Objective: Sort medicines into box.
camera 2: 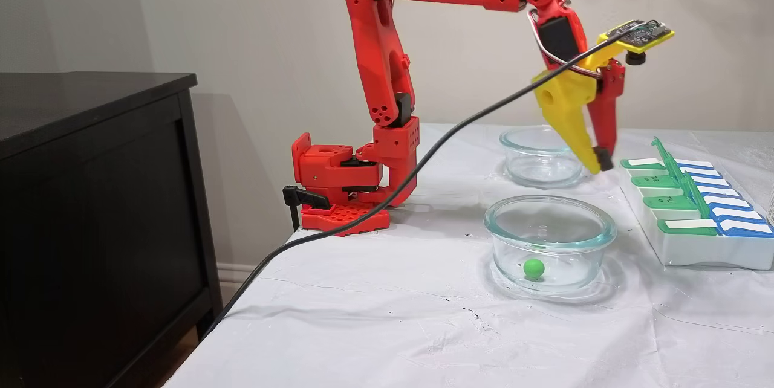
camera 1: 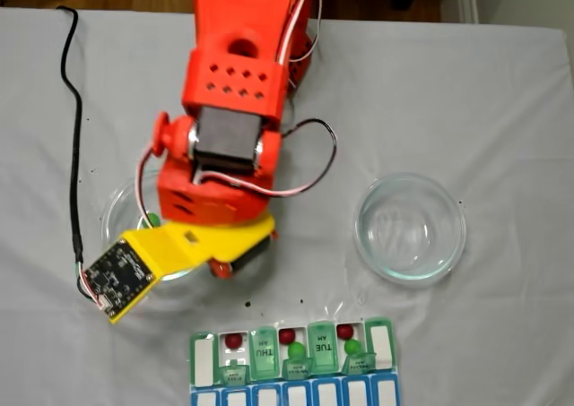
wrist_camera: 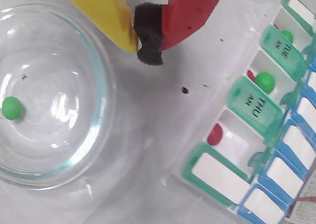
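Observation:
My gripper [wrist_camera: 140, 42] is shut with nothing in it, the yellow finger pressed against the red finger's black pad. In a fixed view the gripper [camera 2: 595, 164] hangs above the cloth between the green medicine's dish and the box [camera 2: 695, 237]. One green medicine [wrist_camera: 11, 108] lies in the glass dish [wrist_camera: 101, 90] to the gripper's left, and a fixed view shows the same green ball [camera 2: 534, 268]. The box [camera 1: 204, 359] holds three red medicines [camera 1: 234, 341] in open compartments, two of them with a green medicine [camera 1: 296, 349] beside them. The wrist view shows a red ball [wrist_camera: 215, 134] alone and a green ball [wrist_camera: 265, 81] further along.
A second glass dish [camera 1: 411, 228] stands empty at the right in a fixed view. A black cable [camera 1: 72, 128] runs along the left of the white cloth [camera 1: 502, 101]. A dark cabinet [camera 2: 91, 194] stands beside the table. The arm's base [camera 2: 338, 188] sits at the table's back edge.

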Motion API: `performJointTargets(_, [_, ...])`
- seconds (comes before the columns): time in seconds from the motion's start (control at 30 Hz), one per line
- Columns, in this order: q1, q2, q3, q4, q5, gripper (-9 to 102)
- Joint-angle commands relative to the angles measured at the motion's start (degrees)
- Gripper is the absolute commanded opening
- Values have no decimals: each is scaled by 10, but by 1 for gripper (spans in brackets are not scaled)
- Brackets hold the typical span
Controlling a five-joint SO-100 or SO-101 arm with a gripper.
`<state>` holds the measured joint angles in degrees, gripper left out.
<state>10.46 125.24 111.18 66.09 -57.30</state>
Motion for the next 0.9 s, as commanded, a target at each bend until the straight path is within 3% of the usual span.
performJointTargets(0.0, [40,61,-39,34,-82,1])
performJointTargets(0.33, [154,-74,-51,71,-164,12])
performJointTargets(0.7, [195,-40,13,-26,-153,19])
performJointTargets(0.87, [200,-56,21,-31,-154,23])
